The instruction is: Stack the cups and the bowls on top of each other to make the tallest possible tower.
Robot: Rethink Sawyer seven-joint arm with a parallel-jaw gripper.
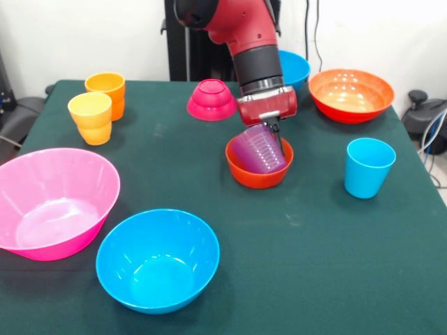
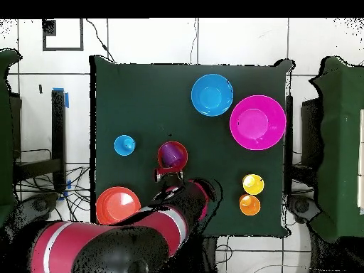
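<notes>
A ribbed purple cup leans tilted inside the small orange-red bowl at mid-table. My gripper comes down from above and is shut on the purple cup's upper rim. A light blue cup stands upright to the right. The orange cup and the yellow-orange cup stand together at the far left. A magenta bowl lies upside down beside the arm.
A large pink bowl and a blue bowl sit near the front left. The wide orange bowl is at the far right, with a second blue bowl partly behind the arm. All rest on the green table.
</notes>
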